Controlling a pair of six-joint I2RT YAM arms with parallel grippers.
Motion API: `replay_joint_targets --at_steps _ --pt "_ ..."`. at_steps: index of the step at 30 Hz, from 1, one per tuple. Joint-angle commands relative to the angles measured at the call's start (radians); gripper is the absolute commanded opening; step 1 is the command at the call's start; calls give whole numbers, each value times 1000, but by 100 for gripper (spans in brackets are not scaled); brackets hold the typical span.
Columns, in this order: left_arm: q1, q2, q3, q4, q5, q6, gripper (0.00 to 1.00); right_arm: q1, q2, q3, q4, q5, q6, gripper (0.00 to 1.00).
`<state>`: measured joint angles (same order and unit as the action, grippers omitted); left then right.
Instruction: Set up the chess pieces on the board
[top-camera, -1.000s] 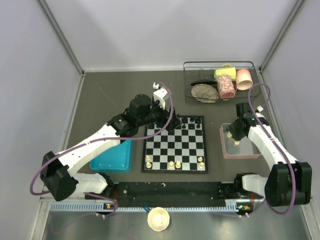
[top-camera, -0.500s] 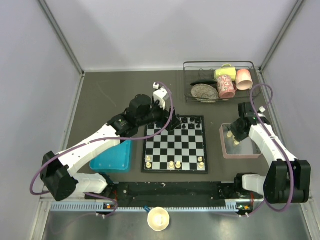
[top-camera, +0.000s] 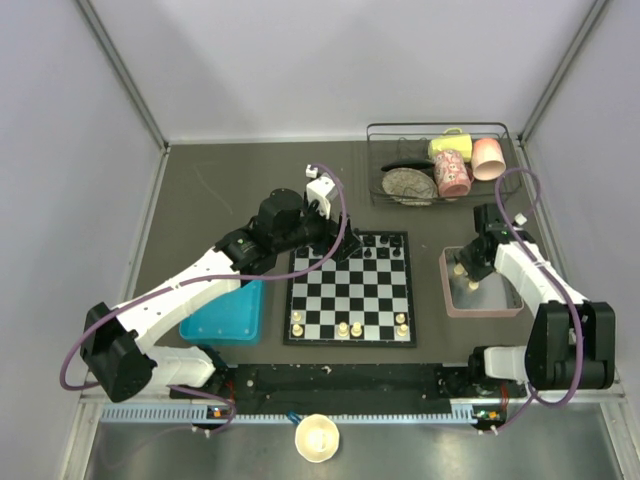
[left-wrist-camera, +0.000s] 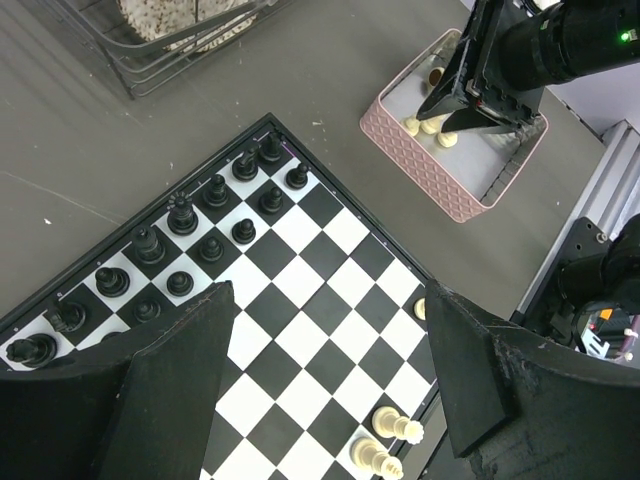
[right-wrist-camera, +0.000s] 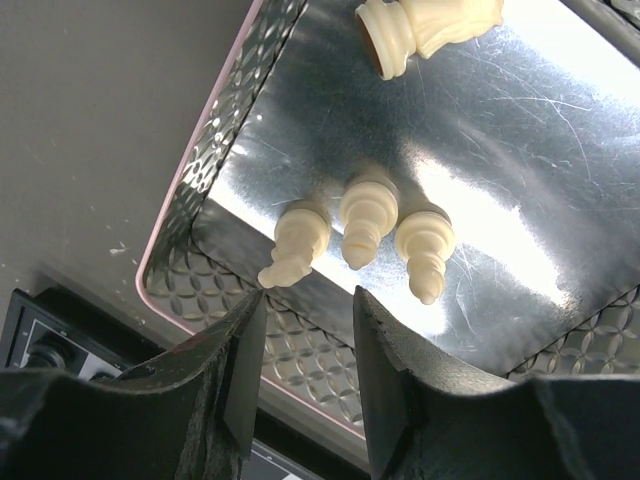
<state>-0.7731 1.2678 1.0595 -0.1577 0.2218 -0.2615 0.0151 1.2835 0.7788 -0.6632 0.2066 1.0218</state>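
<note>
The chessboard (top-camera: 350, 288) lies mid-table; it also shows in the left wrist view (left-wrist-camera: 300, 320). Black pieces (top-camera: 372, 243) fill its far rows. A few cream pieces (top-camera: 343, 328) stand on its near row, two of them in the left wrist view (left-wrist-camera: 395, 425). More cream pieces (right-wrist-camera: 365, 215) stand in the pinkish tray (top-camera: 480, 284), three upright together and one (right-wrist-camera: 430, 25) lying on its side. My left gripper (left-wrist-camera: 330, 370) is open and empty above the board. My right gripper (right-wrist-camera: 305, 345) is open and empty over the inside of the tray, close to the three pieces.
A blue tray (top-camera: 225, 315) lies left of the board under the left arm. A wire basket (top-camera: 440, 165) with cups and a plate stands at the back right. A cream bowl (top-camera: 318, 437) sits at the near edge.
My right gripper has shifted slightly toward the far left corner of the pinkish tray. The left arm has not moved.
</note>
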Motion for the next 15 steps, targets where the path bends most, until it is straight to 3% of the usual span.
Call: replay_joint_targets --at_steps 1,15 --pt "-3 7 -3 55 -6 13 81 -10 19 27 31 20 -8 40" --pt "-2 7 -3 53 -19 18 81 -10 77 37 53 37 -11 37"
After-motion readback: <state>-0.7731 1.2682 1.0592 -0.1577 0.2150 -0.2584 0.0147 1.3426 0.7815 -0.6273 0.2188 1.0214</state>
